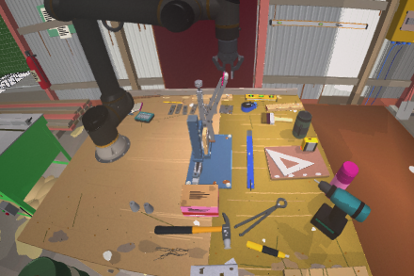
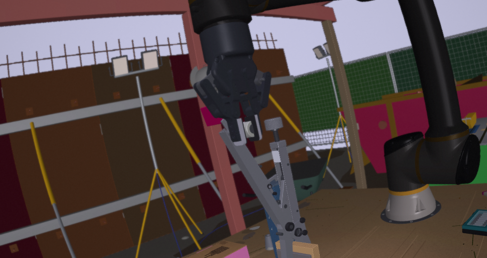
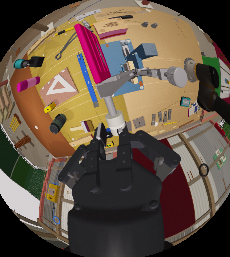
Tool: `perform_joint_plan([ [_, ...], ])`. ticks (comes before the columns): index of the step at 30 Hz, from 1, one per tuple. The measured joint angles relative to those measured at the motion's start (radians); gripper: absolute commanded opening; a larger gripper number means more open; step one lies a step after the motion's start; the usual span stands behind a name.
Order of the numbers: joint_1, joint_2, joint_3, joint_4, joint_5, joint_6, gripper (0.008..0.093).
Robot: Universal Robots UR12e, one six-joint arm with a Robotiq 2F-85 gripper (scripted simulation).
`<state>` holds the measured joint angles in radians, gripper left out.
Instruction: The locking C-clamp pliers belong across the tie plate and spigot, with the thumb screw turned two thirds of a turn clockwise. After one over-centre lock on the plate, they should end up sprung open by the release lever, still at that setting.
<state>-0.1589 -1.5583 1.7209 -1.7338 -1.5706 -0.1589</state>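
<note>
The jaws of the locking C-clamp pliers (image 1: 207, 120) are partly hidden behind the blue fixture block (image 1: 194, 137) on the blue base plate (image 1: 211, 160). The pliers stand upright on the fixture, their two handles spread in a V. My gripper (image 2: 246, 131) is closed on the white knob (image 3: 114, 122) at the tip of the outer lever handle (image 2: 248, 167), whose pink grip (image 3: 92, 53) shows from the wrist camera. The knurled thumb screw (image 2: 273, 123) tops the other handle, just beside my fingers.
A cardboard box with a pink base (image 1: 200, 199) sits at the near end of the base plate. A blue ruler (image 1: 250, 158), set square (image 1: 291, 163), hammer (image 1: 197, 230), pincers (image 1: 261, 217), drill (image 1: 341, 205) and dark can (image 1: 301, 124) lie around it.
</note>
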Motion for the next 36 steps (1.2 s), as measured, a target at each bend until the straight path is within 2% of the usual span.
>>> perform_joint_plan([
  [36, -0.005, -0.038, 0.027, 0.009, 0.001, -0.005, 0.0080],
])
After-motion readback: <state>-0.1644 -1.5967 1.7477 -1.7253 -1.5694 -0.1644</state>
